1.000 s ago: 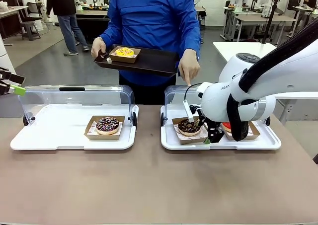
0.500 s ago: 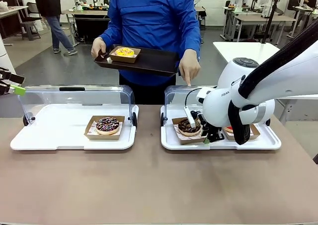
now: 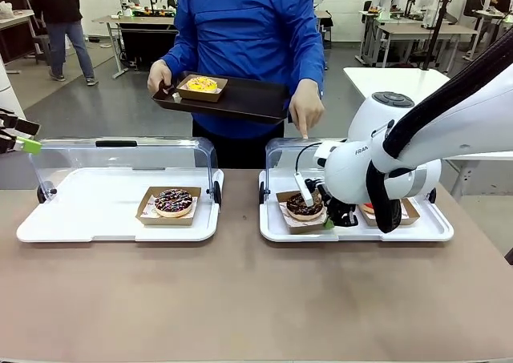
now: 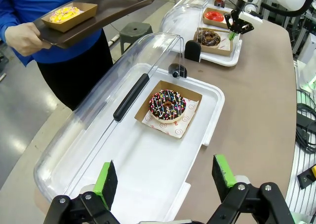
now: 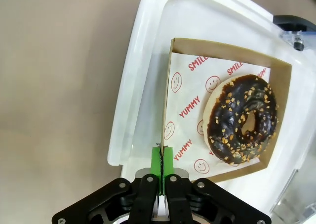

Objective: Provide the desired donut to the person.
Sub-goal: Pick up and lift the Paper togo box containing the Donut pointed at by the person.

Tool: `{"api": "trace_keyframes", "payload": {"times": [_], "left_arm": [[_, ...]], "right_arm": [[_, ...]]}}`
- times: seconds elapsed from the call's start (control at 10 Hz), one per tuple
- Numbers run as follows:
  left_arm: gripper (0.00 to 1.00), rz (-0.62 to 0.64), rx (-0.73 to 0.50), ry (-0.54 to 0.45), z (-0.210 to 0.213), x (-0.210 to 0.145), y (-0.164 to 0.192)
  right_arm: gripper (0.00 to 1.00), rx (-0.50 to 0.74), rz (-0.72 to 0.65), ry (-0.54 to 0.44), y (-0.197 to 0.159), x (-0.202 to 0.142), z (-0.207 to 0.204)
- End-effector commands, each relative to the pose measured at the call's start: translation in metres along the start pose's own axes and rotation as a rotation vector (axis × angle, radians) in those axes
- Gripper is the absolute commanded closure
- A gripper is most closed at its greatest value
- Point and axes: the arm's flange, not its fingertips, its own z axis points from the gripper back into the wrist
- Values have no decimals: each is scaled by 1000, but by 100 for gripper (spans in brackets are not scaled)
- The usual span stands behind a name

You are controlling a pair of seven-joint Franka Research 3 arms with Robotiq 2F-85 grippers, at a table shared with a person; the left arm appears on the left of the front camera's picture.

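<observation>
Since the person aims the pointing hand down at the right display tray, I read the nut-topped chocolate donut as the wanted one. The right gripper is on it, green pads pressed together on one wall of its cardboard box. It pinches the thin card edge, not the donut, presumably so the glaze goes untouched and the box carries the load. That box sits at the tray end nearest the middle of the table, in front of the flipped-back clear lid. Can't tell whether it's off the tray floor. A red donut sits in its own box just beside it, on the far side of the arm. The person's other hand holds a dark serving tray roughly level beyond the table's far edge. A yellow donut in a box is already on it, with bare space next to it, so that looks like the drop spot. The left gripper hangs spread wide and holding nothing over the left display tray. That tray's cover is also open, and the sprinkle donut sits untouched in its box, so the arm is parked clear, I'd say. Risk: it's a one-wall pinch, so the box could tilt and the donut slide on the lift. Keep it level on the way across to the serving tray.
</observation>
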Motion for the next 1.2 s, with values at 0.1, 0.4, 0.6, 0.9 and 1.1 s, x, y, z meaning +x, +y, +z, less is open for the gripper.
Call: {"api": "trace_keyframes", "payload": {"times": [0.1, 0.4, 0.6, 0.9, 1.1], "left_arm": [[0, 0, -4, -20, 1, -1, 0], [0, 0, -4, -20, 1, -1, 0], [0, 0, -4, -20, 1, -1, 0], [0, 0, -4, -20, 1, -1, 0], [0, 0, -4, -20, 1, -1, 0]], "right_arm": [[100, -11, 16, -8, 15, -8, 42], [100, -6, 19, -53, 76, -21, 139], [100, -45, 32, -138, 109, -24, 202], [100, -79, 33, -102, 142, -13, 265], [100, -140, -12, -168, 126, -6, 271]]}}
